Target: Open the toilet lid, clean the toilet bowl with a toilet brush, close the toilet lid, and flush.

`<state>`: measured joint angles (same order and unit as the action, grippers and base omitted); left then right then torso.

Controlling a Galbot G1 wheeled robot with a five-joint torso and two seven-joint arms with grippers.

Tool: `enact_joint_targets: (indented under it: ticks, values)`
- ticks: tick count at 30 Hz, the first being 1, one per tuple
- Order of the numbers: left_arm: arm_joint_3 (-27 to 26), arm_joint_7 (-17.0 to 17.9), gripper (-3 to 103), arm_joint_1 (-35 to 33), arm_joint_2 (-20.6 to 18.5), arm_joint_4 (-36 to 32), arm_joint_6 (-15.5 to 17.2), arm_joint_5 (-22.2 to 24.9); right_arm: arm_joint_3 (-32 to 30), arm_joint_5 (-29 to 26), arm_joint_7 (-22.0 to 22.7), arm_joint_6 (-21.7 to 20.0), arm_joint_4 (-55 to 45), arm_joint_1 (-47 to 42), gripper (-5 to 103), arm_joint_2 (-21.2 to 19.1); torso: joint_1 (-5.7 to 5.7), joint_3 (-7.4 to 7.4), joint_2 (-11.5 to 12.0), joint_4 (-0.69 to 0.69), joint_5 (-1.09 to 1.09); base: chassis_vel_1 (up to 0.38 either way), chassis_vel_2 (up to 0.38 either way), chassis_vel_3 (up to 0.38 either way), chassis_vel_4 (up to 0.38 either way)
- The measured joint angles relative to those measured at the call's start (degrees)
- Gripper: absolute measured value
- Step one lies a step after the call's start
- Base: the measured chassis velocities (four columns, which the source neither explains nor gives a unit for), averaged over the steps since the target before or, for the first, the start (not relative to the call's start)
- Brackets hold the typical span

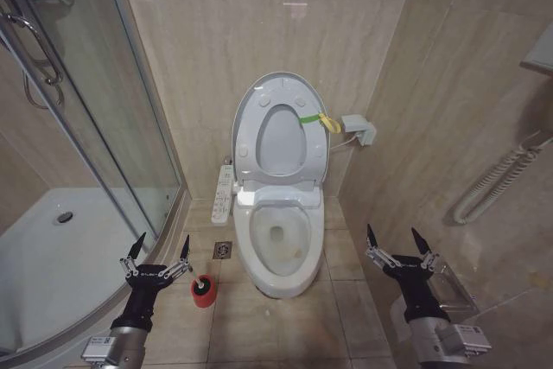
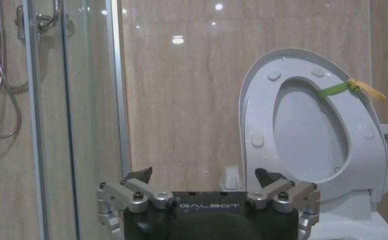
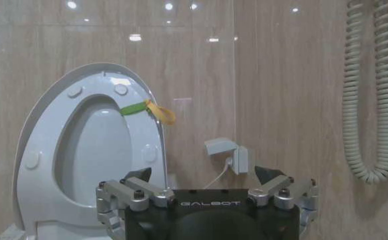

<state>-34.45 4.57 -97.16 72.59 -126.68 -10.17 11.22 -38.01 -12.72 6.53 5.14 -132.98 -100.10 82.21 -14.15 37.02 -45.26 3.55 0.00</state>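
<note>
The toilet lid (image 1: 281,140) stands raised against the back wall, with the ring seat (image 1: 249,127) up in front of it and a yellow-green band (image 1: 315,118) on the seat's right edge. Below them the white toilet bowl (image 1: 278,244) is open. The toilet brush (image 1: 204,289) sits in its red holder on the floor left of the bowl. My left gripper (image 1: 160,251) is open and empty, just left of and above the brush. My right gripper (image 1: 398,239) is open and empty, right of the bowl. The raised lid (image 2: 307,125) lies beyond the left gripper (image 2: 202,175), and the same lid (image 3: 97,150) beyond the right gripper (image 3: 200,172).
A glass shower door (image 1: 95,110) and curved white shower tray (image 1: 52,257) close off the left side. A control panel (image 1: 223,196) and floor drain (image 1: 223,250) lie left of the toilet. A wall box (image 1: 359,130) and coiled cord (image 1: 501,183) are on the right wall.
</note>
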Motion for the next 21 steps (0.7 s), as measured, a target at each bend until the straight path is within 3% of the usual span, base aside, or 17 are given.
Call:
enact_joint_targets:
  ticks: [21]
  values:
    - [0.0,0.0,100,0.0,0.0,0.0,0.0,0.0,0.0,0.0,0.0,0.0,0.0,0.0,100,0.0,0.0,0.0,0.0,0.0,0.0,0.0,0.0,0.0,0.0]
